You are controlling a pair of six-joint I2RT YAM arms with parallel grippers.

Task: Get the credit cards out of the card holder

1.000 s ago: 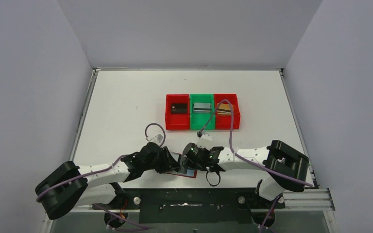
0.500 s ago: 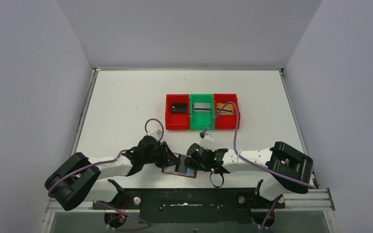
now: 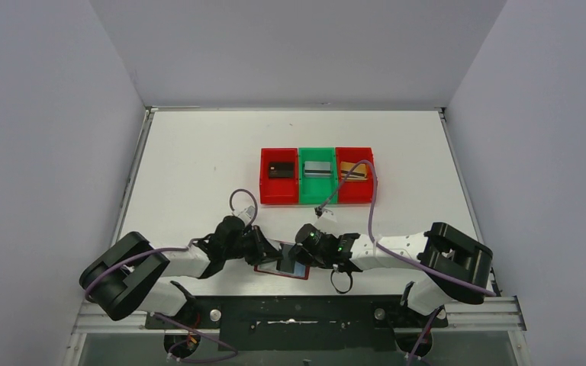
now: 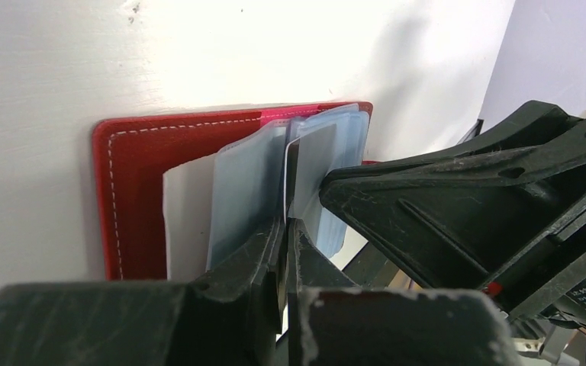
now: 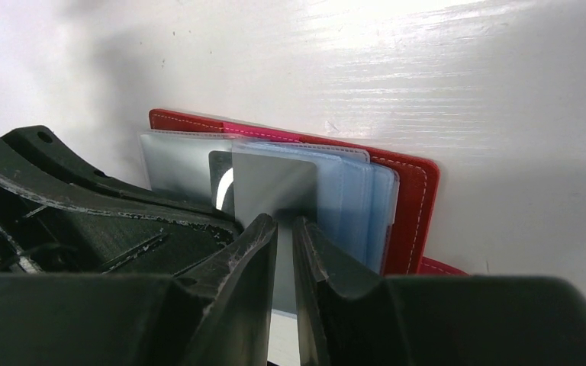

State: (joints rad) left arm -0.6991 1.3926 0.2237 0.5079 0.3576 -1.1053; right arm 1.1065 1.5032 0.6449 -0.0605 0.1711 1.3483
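The card holder [image 3: 275, 268] lies open near the table's front edge, dark red with bluish clear sleeves [image 4: 244, 191]. My left gripper [image 4: 286, 223] is shut on the thin edge of a dark credit card [image 4: 292, 164] standing upright among the sleeves. From the other side, my right gripper [image 5: 284, 221] is part open at a grey sleeve page [image 5: 275, 183] of the card holder [image 5: 408, 198]. From above, the left gripper [image 3: 267, 250] and right gripper [image 3: 297, 255] meet over the holder. Three other cards lie in the bins: black [image 3: 279, 168], silver [image 3: 319, 168], gold [image 3: 352, 169].
Three open bins stand in a row mid-table: red [image 3: 278, 195], green [image 3: 317, 197], red [image 3: 355, 195]. A purple cable [image 3: 366, 206] arcs from the right arm over the right bin. The table's front edge is just in front of the holder.
The left gripper's jaws have closed on the card edge. The left arm's elbow has swung right and the holder shows more between the grippers. The right gripper has held still.
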